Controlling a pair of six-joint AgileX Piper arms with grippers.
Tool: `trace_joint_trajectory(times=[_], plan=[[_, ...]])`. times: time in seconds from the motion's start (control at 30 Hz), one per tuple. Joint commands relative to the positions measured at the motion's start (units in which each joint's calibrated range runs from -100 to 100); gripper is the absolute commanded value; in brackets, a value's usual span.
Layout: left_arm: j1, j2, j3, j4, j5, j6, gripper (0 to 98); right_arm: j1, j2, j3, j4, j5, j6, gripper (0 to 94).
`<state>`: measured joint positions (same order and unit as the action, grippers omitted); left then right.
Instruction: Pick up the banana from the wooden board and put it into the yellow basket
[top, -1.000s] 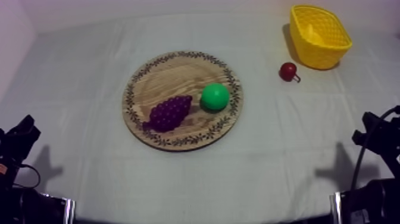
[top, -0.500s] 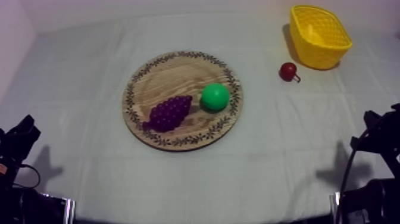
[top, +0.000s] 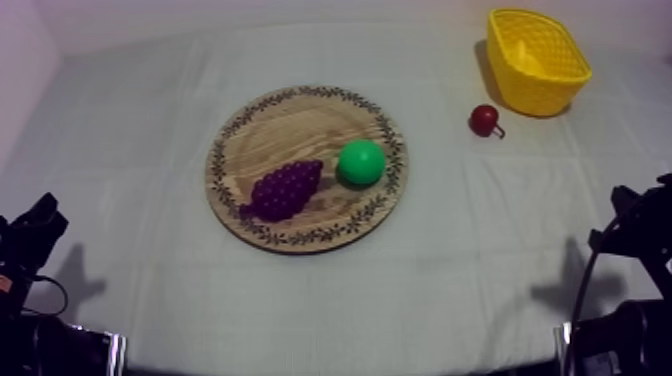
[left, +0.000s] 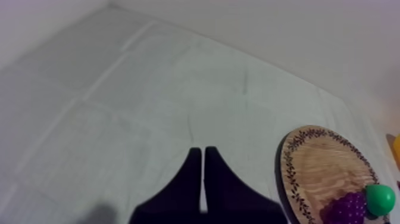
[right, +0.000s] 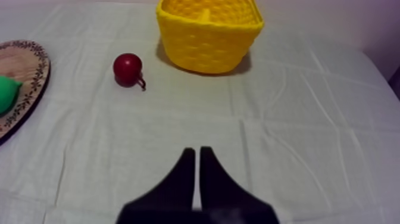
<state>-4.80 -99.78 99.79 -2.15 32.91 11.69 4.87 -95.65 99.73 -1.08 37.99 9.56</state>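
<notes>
Left pincer (left: 199, 152) and right pincer (right: 194, 152) each lie closed to a narrow wedge, holding nothing, raised at their own sides of the table. The wooden board (top: 290, 125) carries a bunch of grapes (top: 285, 188) and a round green fruit (top: 361, 162). A yellow shape inside the yellow basket (top: 540, 95) may be the banana; I cannot tell. A grasp aimed at the board would likely seize the wrong fruit, and a reach toward the basket could knock the small red fruit (top: 484, 120) near it.

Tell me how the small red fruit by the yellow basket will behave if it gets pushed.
The small red fruit looks round, so it would probably roll on the cloth. Its thin stem may make it veer. It sits apart from the basket, so little would stop it.
</notes>
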Motion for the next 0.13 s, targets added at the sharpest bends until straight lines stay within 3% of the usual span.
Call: trace_joint_trajectory(times=[0.0, 0.1], plan=[[-0.01, -0.05, -0.01, -0.03, 0.0, 0.01, 0.1, 0.03, -0.02, 0.05, -0.07, -0.01, -0.06, 0.5], [-0.01, -0.05, -0.01, -0.03, 0.0, 0.01, 0.1, 0.03, -0.02, 0.05, -0.07, -0.01, -0.06, 0.5]])
